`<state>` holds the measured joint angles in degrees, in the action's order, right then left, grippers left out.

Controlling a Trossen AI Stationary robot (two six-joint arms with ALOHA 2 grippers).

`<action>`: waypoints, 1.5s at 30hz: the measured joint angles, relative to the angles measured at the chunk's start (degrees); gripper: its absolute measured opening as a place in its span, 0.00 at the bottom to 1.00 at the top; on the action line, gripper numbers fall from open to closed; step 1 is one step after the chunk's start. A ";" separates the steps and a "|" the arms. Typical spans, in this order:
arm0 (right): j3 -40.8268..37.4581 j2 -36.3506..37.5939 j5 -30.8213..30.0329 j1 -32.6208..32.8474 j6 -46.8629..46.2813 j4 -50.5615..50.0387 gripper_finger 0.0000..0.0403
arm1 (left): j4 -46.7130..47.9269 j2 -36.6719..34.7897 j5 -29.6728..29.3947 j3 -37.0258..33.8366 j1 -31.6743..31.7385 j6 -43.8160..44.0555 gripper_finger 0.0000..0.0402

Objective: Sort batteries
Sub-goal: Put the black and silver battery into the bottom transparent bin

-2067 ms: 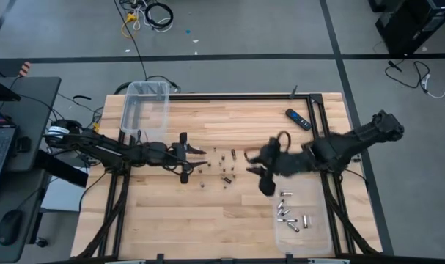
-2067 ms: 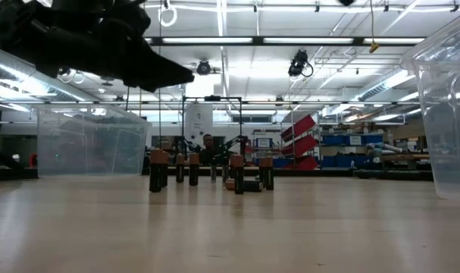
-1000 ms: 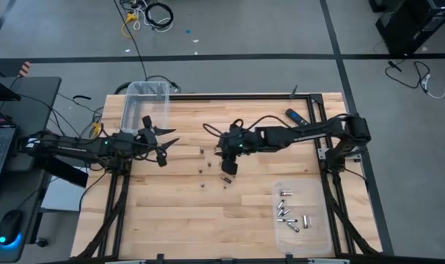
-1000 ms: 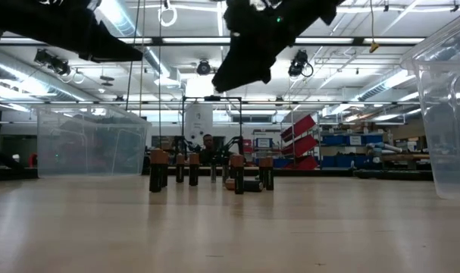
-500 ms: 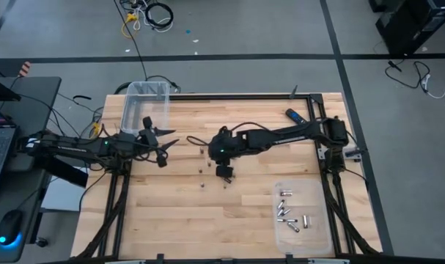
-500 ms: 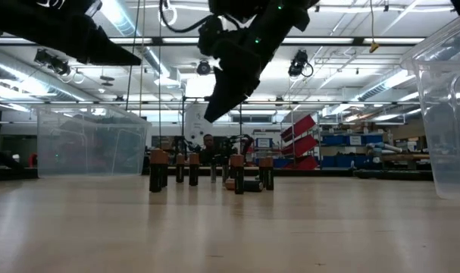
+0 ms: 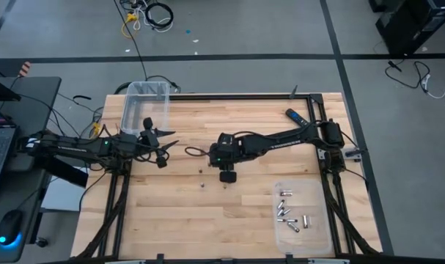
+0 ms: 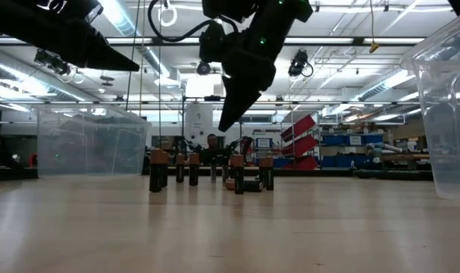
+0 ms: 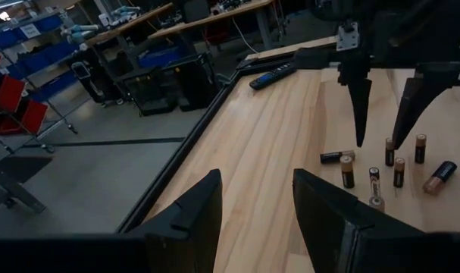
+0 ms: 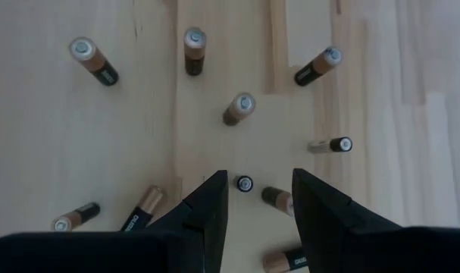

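Several small batteries (image 10: 239, 108), some upright and some lying down, are scattered on the wooden table near its middle (image 7: 214, 156); in the low view they stand in a row (image 8: 193, 168). My right gripper (image 10: 260, 176) hangs open above this cluster, pointing steeply down (image 8: 233, 114), with one upright cell (image 10: 245, 183) below the gap between its fingers. It touches none of them. Near the table's left edge my left gripper (image 9: 256, 178) stays open and empty, raised (image 7: 166, 148), facing the cluster.
A shallow clear tray (image 7: 321, 220) at the near right holds several silvery batteries (image 7: 287, 213). A taller clear bin (image 7: 145, 103) stands at the far left corner. A black-and-blue remote (image 7: 297, 118) lies at the far right. Bare wood lies at the near left.
My right gripper has reached farther toward the table's left, sunk toward the battery cluster and tipped to point more steeply down. Its fingers have kept the same gap. The batteries have not moved.
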<state>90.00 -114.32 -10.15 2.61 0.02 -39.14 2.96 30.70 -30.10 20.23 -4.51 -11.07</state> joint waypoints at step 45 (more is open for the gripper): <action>-6.24 0.04 -0.95 1.00 1.08 10.55 0.33 | 0.48 0.04 0.12 0.00 0.00 0.92 0.40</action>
<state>83.75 -114.28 -11.11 3.61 1.10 -28.58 3.44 30.74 -29.98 20.23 -4.51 -10.15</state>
